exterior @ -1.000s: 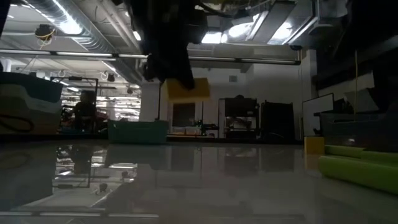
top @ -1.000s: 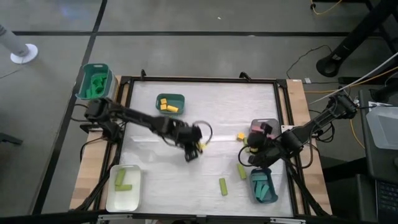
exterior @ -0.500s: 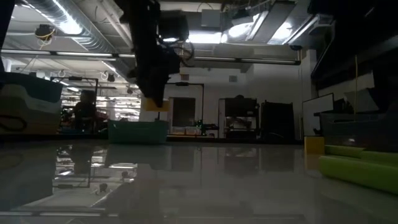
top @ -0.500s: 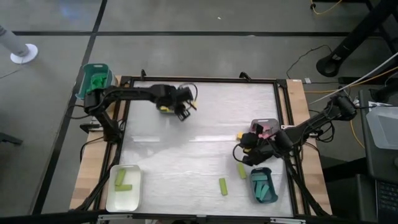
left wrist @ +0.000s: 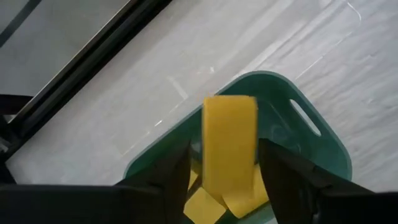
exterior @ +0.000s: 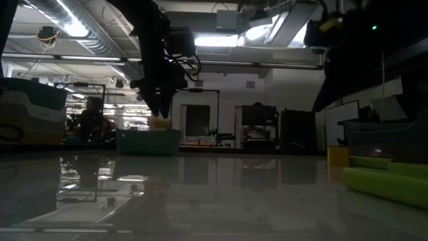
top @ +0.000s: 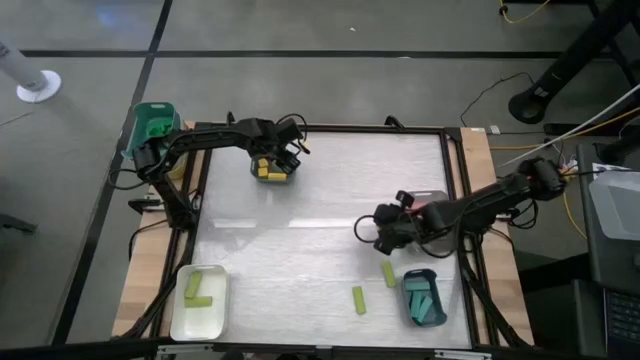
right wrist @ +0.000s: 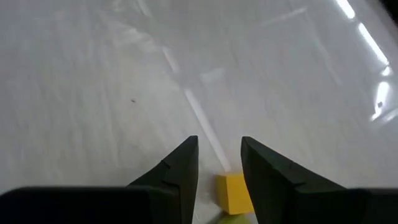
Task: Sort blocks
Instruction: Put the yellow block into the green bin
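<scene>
left gripper (left wrist: pixel 227 180) hangs over the teal tray (top: pixel 272 168) near the table's far edge. its dark fingers (left wrist: pixel 171 174) stand parted on either side of a yellow bar (left wrist: pixel 230 149), with a sliver of gap each side. the bar's long axis runs along the fingers, pointing down into the tray. other yellow blocks (top: pixel 268 171) lie in that tray.

right gripper (right wrist: pixel 219 163) is over the white table (top: pixel 330 200), right of centre, its fingers a little apart and holding nothing. a small yellow cube (right wrist: pixel 233 191) sits on the table well below its fingertips. two lime green bars (top: pixel 357 299) lie loose near the front edge, both pointing roughly front to back.

white tray (top: pixel 199 305) at the front left holds two lime bars. another teal tray (top: pixel 423 300) at the front right holds teal blocks. a green tub (top: pixel 151 128) stands off the far left corner.

beyond the table is a dim workshop with ceiling lights (exterior: pixel 67 27).
</scene>
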You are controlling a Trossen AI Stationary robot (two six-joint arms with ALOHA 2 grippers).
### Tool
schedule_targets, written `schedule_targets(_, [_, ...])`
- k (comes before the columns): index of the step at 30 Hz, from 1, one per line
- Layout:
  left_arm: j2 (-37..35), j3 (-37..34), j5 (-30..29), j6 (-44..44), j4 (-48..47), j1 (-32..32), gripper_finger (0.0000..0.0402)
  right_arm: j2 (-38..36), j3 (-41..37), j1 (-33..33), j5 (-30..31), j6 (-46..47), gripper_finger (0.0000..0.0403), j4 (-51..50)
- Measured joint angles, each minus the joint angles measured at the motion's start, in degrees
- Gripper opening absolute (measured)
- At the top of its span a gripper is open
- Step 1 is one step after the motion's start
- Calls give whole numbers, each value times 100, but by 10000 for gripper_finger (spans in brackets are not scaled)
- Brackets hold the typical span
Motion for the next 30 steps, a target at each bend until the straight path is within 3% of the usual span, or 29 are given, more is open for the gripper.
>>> schedule_targets(8, [0,0,6,0,2,-17,207,262,0,-489,-679,-441,123,-26])
schedule_targets(20, [0,4,7,0,2,-17,210,478,0,-1097,-1003,-737,201,-109])
schedule_targets(24, [0,4,7,0,3,-17,210,478,0,-1381,-1623,-862,209,-255])
schedule_targets(30, [-2,4,7,-1,2,-17,210,478,0,-1653,-1964,-1215,209,-402])
